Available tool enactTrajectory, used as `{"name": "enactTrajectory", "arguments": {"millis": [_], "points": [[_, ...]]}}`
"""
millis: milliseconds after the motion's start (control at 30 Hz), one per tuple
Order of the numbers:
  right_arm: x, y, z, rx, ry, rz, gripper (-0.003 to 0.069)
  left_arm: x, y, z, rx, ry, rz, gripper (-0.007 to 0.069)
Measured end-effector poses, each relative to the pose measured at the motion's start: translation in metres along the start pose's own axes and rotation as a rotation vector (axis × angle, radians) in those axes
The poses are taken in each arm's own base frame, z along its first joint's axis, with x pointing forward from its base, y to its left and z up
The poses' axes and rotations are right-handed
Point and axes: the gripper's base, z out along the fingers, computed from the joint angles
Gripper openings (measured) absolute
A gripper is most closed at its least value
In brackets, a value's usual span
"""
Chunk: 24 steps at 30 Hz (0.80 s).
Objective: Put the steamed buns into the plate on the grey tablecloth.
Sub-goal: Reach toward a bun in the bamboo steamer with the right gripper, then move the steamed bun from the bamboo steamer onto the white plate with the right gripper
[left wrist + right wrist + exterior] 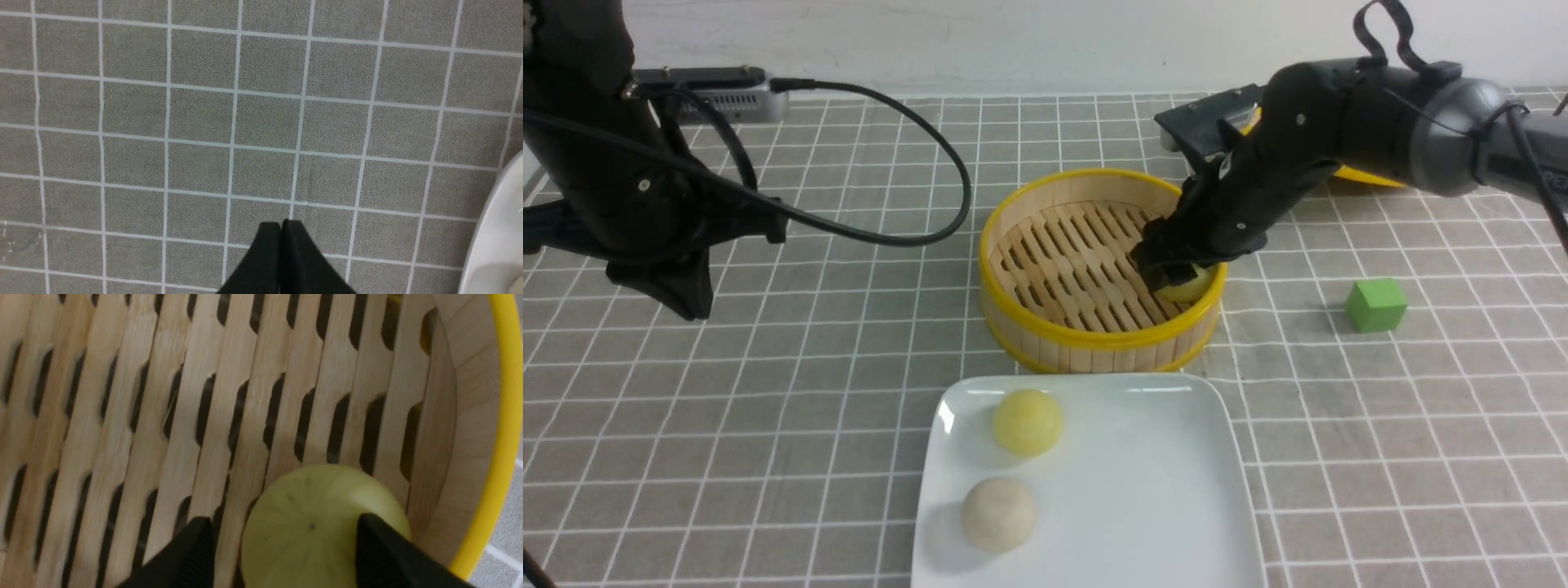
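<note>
Currently two steamed buns [1027, 421] on plate [1160, 490]; one in steamer [1094, 339].

a round bamboo steamer basket [1094, 333] with a yellow rim sits mid-scene, its slatted floor showing. a green cube [1376, 305] stands well apart to its right. far right, a yellow-rimmed lid [1372, 177] is mostly hidden. far left a silver camera is mounted on my left arm, with a black cable [968, 188] looping rightward from it.
</note>
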Motion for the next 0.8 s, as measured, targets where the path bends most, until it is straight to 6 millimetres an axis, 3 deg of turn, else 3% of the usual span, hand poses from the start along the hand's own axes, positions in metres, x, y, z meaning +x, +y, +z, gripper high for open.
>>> {"name": "enactTrajectory", "arguments": {"millis": [33, 133, 200, 233, 267, 400, 567, 633, 700, 800], "points": [[0.0, 0.0, 0.0, 0.001, 0.0, -0.001, 0.0429, 0.0, 0.0, 0.0, 0.0, 0.0, 0.0, 0.0018], [0.0, -0.001, 0.001, 0.01, 0.0, -0.01, 0.0246, 0.0, 0.0, 0.0, 0.001, -0.001, 0.0, 0.0018], [-0.001, 0.0, -0.006, 0.009, -0.001, -0.013, 0.0073, 0.0, 0.0, 0.0, 0.002, 0.0, -0.001, 0.0018], [-0.003, 0.0, -0.01, 0.008, -0.003, -0.014, 0.0039, 0.0, 0.0, 0.0, 0.002, 0.0, -0.001, 0.0018], [-0.003, 0.0, -0.011, 0.007, -0.001, -0.014, 0.0033, 0.0, 0.0, 0.0, 0.002, 0.0, -0.001, 0.0018], [-0.01, 0.009, -0.063, -0.024, -0.014, -0.012, 0.0012, 0.0, 0.0, 0.0, 0.002, 0.0, -0.001, 0.002], [-0.008, 0.034, -0.158, -0.17, -0.018, 0.042, 0.0012, 0.0, 0.0, 0.0, 0.002, 0.0, -0.001, 0.0023], [0.004, 0.046, -0.181, -0.249, 0.024, 0.055, 0.0013, 0.0, 0.0, 0.0, 0.002, 0.0, -0.001, 0.0024], [0.016, 0.057, -0.193, -0.309, 0.061, 0.058, 0.0014, 0.0, 0.0, 0.0, 0.002, 0.001, -0.001, 0.0027], [0.051, 0.077, -0.178, -0.355, 0.174, 0.059, 0.0015, 0.0, 0.0, 0.0, 0.002, 0.004, -0.001, 0.0031]]}}
